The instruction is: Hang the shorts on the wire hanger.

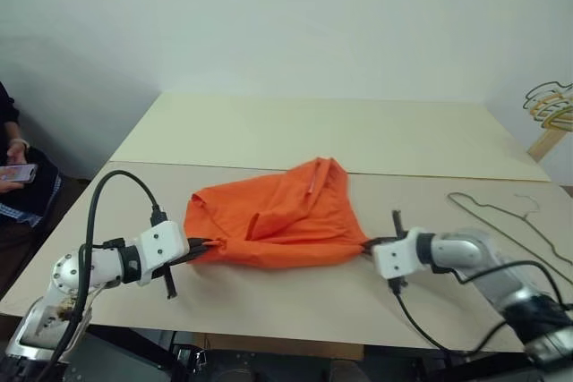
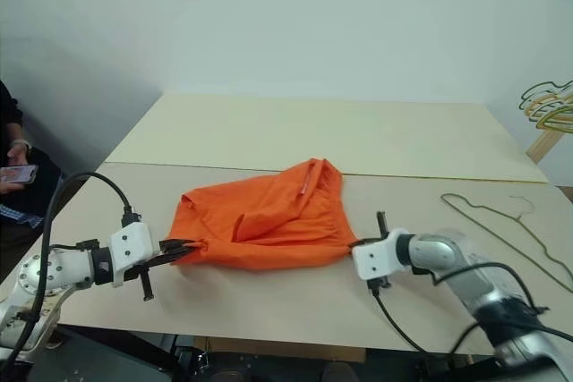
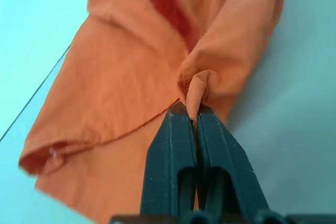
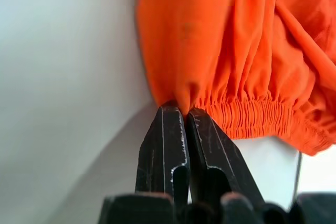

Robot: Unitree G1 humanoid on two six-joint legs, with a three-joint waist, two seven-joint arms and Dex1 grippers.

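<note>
Shorts (image 1: pixel 277 216) bunched on the table (image 1: pixel 313 136) between both arms, left gripper (image 3: pixel 190 109) clamped on a fold of cloth, right gripper (image 4: pixel 181 109) pinched on the elastic waistband's edge, wire hanger (image 1: pixel 506 221) flat on the table to the right, well apart.

The right end effector (image 4: pixel 185 109) has its two black fingers (image 4: pixel 164 145) pressed together on the corner of the orange shorts (image 4: pixel 231 40), beside the gathered elastic waistband (image 4: pixel 252 119), above the pale bench (image 4: pixel 63 103).
</note>
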